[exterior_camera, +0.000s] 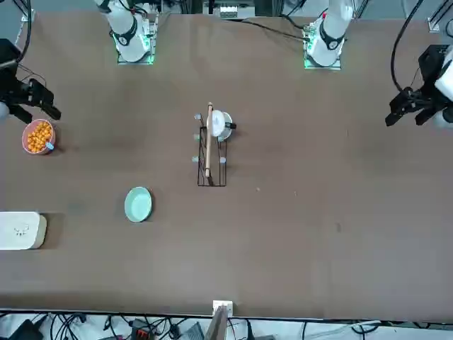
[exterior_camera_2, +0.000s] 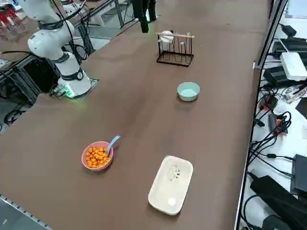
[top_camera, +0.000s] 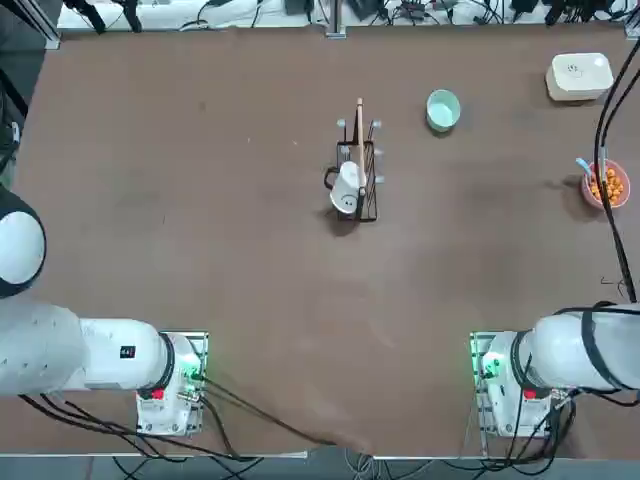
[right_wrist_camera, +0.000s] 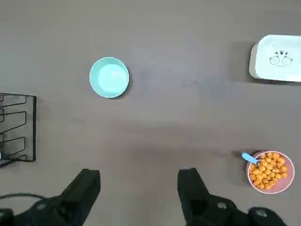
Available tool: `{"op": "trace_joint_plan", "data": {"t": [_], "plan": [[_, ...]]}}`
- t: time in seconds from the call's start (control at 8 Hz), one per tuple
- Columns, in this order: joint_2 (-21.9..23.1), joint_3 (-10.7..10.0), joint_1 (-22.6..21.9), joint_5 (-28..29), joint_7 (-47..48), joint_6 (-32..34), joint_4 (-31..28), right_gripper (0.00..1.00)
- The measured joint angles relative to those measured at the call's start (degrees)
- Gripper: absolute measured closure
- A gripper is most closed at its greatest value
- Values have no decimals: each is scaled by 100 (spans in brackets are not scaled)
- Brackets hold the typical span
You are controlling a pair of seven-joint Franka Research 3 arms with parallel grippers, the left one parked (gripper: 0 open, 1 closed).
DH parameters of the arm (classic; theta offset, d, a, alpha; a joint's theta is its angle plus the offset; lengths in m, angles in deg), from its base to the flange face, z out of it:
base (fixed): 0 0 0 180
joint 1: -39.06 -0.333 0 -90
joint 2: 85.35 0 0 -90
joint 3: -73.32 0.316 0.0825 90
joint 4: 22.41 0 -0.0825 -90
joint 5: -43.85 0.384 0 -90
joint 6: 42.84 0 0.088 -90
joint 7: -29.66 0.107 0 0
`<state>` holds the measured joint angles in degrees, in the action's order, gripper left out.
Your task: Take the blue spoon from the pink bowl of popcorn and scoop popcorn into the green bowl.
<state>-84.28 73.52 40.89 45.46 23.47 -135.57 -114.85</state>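
Popcorn fills the pink bowl, and the spoon leans on this bowl's rim with its handle sticking out over the edge. The right hand hangs high above the worktop, its fingers wide apart and holding nothing; the pink bowl lies well apart from it, off to one side. The green bowl stands farther from the pink bowl, near a wire rack. A white box lies near the pink bowl.

White box; wire rack holding white mug.
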Motion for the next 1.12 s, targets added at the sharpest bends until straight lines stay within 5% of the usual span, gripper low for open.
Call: {"op": "trace_joint_plan", "data": {"t": [0.62, 1.12], "plan": [[-27, 0, 2, 0, 0, 202, -1, 0], [-416, -27, 29, -122, 1, 1176, -10, 0]]}}
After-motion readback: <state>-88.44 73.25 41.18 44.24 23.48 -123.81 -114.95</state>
